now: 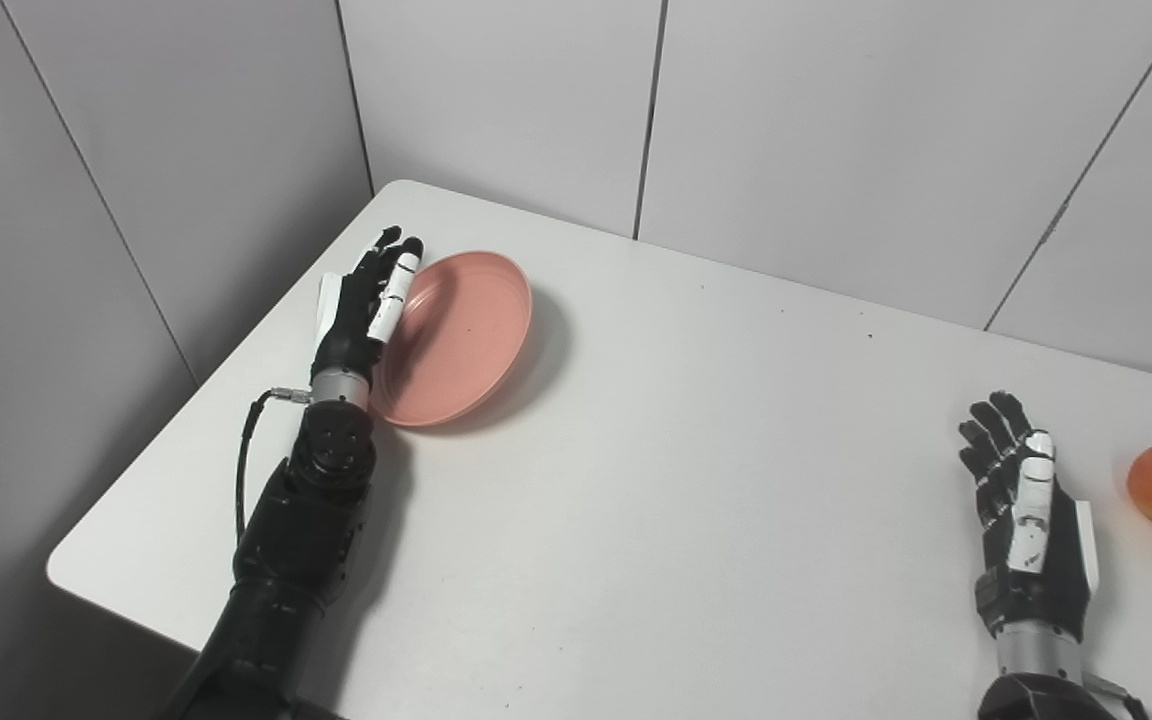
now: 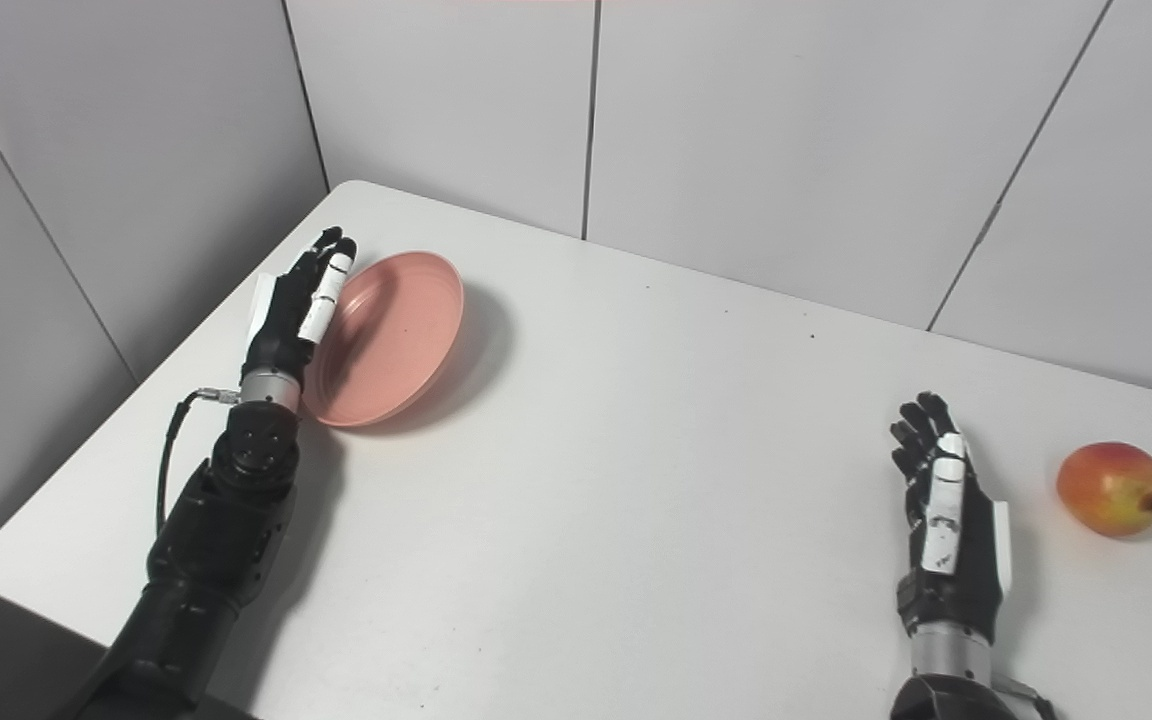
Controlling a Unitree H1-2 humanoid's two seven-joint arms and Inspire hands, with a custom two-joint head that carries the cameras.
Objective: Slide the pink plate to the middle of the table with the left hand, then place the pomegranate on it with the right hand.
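The pink plate (image 1: 461,335) lies near the table's far left corner, its right side tipped up off the white table (image 1: 696,480). My left hand (image 1: 366,305) stands on edge with straight fingers pressed flat against the plate's left rim, holding nothing. A red-and-yellow pomegranate (image 2: 1114,489) rests at the right side of the table. My right hand (image 2: 944,520) is open near the front right, fingers spread, a short way left of the fruit and not touching it.
Grey wall panels (image 1: 786,120) close off the table at the back and left. The table's left edge (image 1: 186,400) runs close beside my left forearm. A thin cable (image 1: 246,440) loops at the left wrist.
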